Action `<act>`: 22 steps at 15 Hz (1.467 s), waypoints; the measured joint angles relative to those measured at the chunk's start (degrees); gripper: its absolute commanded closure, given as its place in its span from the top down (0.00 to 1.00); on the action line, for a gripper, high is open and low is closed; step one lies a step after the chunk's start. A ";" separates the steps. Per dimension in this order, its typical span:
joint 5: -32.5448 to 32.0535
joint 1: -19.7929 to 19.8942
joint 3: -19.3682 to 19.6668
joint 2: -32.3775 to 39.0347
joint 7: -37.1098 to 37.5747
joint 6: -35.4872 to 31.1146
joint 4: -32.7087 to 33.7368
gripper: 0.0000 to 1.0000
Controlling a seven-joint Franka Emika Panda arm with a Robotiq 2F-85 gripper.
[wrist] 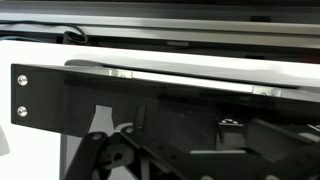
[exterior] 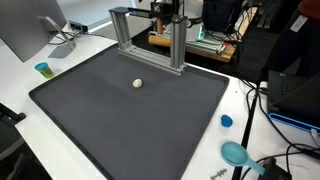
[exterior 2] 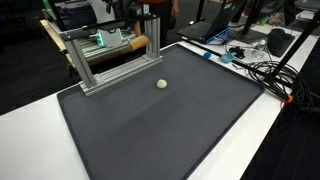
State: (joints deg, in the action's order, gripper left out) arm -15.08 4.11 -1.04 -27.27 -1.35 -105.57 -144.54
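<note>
The gripper (wrist: 165,150) hangs with its jaws spread and nothing between them, close up against the aluminium frame (exterior: 178,48). The small white ball (exterior: 137,84) lies on the dark mat (exterior: 120,125), out past the frame and lower, well apart; being round, it has no long axis. No writing is legible
</note>
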 measured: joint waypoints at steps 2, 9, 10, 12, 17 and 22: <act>0.00 0.00 0.00 0.00 0.00 0.00 0.00 1.00; 0.00 -0.09 0.09 -0.04 0.01 0.08 0.05 1.00; -0.01 -0.10 0.20 -0.20 -0.02 0.10 0.13 1.00; -0.04 -0.09 0.80 -1.46 -0.66 0.46 0.70 1.00; 1.93 -0.60 3.20 -7.76 -5.31 4.65 2.15 1.00; 12.39 -2.45 2.78 -10.68 0.35 8.98 3.14 1.00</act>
State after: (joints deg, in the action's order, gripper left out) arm -2.69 1.67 1.74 -37.95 -1.00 -96.59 -141.40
